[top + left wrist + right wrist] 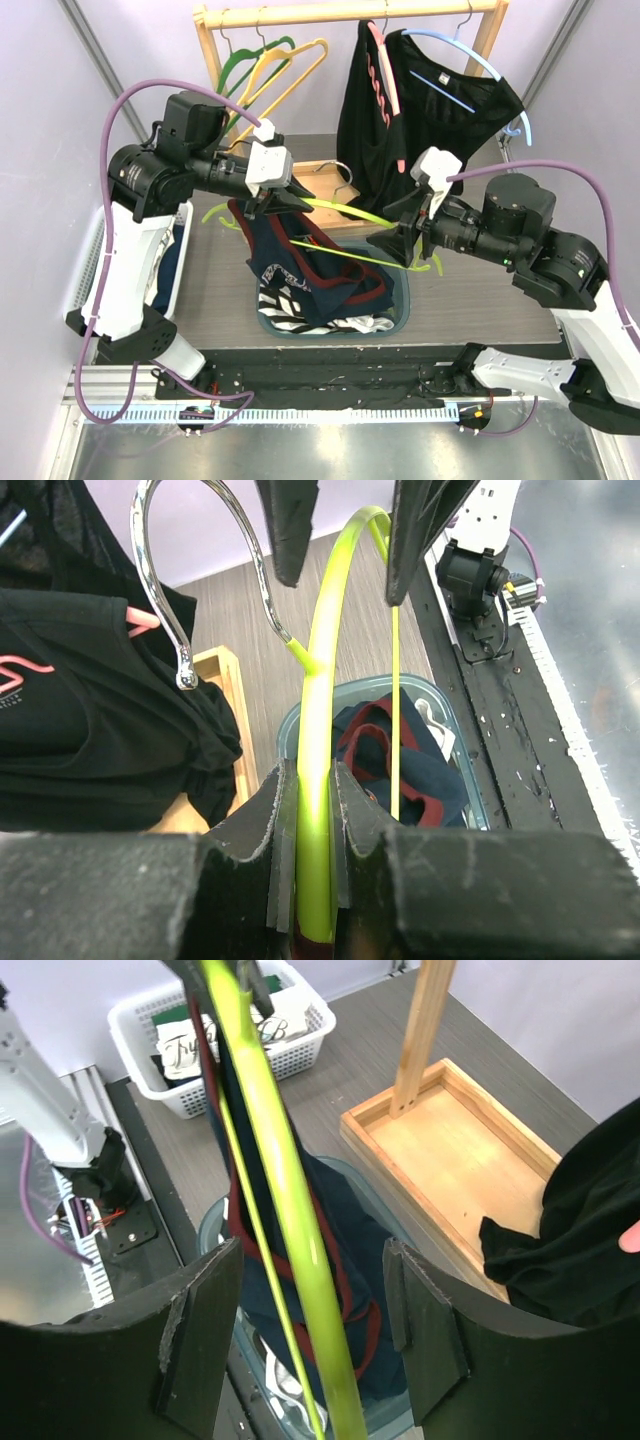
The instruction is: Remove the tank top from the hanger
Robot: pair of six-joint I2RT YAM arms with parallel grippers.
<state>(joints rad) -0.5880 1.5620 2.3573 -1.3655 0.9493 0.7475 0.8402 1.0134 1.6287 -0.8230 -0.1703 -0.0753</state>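
Into the teal bin (404,296) droops the navy tank top (285,262), hung from the lime hanger (335,207); the left gripper (270,207) is clamped on that hanger, the right gripper (402,243) straddles it with jaws apart

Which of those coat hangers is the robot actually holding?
The lime-green plastic hanger, pinched in the left fingers; the others hang on the wooden rail.

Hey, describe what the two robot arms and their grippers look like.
The left arm and right arm have white shell links and black cylindrical joints. The left gripper and right gripper have white bodies with black wedge-shaped fingers. A lavender cable loops along each.
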